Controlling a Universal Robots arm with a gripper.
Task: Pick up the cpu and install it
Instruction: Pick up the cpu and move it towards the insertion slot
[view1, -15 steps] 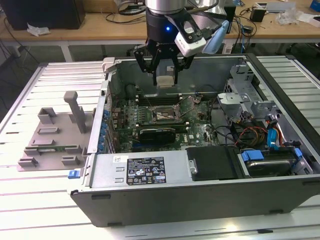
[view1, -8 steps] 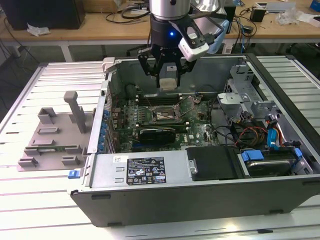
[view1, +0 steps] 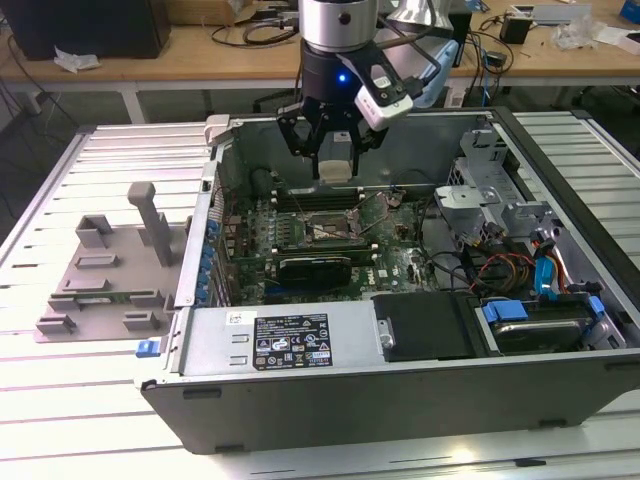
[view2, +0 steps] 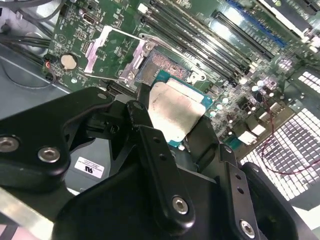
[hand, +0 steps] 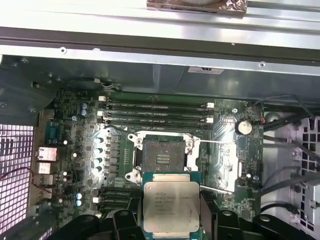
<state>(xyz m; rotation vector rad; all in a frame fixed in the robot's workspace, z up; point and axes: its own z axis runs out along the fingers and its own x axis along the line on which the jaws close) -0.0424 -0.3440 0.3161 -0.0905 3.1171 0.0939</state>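
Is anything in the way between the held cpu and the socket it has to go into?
Nothing visible does. The end effector holds the cpu above the motherboard. The socket close by lies open, its retention plate swung aside and its contact field bare.

Computer case interior: print shows in several places, none clear enough for me to read. The cpu (hand: 171, 200), gripped in my claw (hand: 171, 215), carries several lines of engraved lettering across its metal top in the first wrist view. In the exterior view, a black-and-white label (view1: 291, 343) crowded with small marks sits on a silver metal housing (view1: 352, 338), with a small white sticker (view1: 233, 318) just beside it. A second white sticker (view2: 89, 166) with black print lies on a grey surface in the second wrist view.
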